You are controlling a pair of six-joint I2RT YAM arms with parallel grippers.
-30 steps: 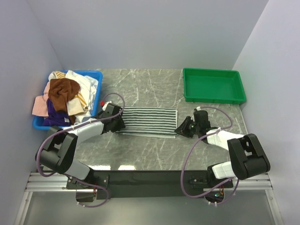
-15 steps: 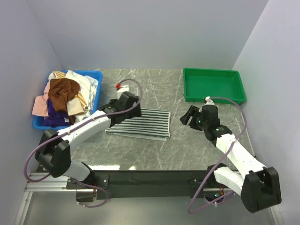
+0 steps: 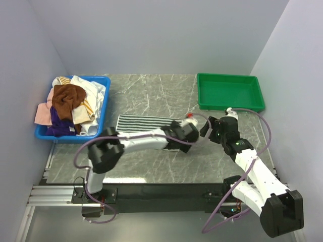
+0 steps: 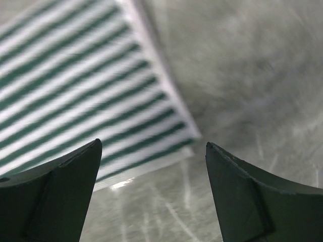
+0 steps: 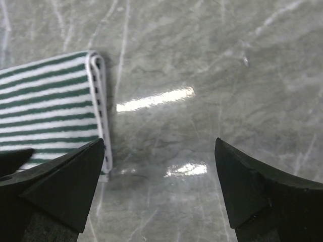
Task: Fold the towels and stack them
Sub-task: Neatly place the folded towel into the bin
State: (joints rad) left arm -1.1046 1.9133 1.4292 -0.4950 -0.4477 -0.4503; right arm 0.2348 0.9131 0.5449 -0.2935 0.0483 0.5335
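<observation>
A green-and-white striped towel (image 3: 139,122) lies doubled on the marble table, its right part hidden under my left arm. My left gripper (image 3: 190,136) is stretched across to that towel's right end and hovers open, empty. In the left wrist view the striped towel (image 4: 75,96) fills the upper left, and the left gripper (image 4: 153,144) is over its corner. My right gripper (image 3: 207,129) stands open just right of it. In the right wrist view the towel's folded edge (image 5: 98,101) shows two layers, and the right gripper (image 5: 159,141) is over bare marble.
A blue bin (image 3: 104,99) at the back left holds a heap of loose towels (image 3: 68,103), brown, white, pink and purple among them. A green tray (image 3: 229,107) stands at the back right. Walls close in on both sides.
The left arm swept from the towel's left end to its right end. The towel shifted left and looks about as wide as before. Both grippers opened; the right one lifted slightly.
</observation>
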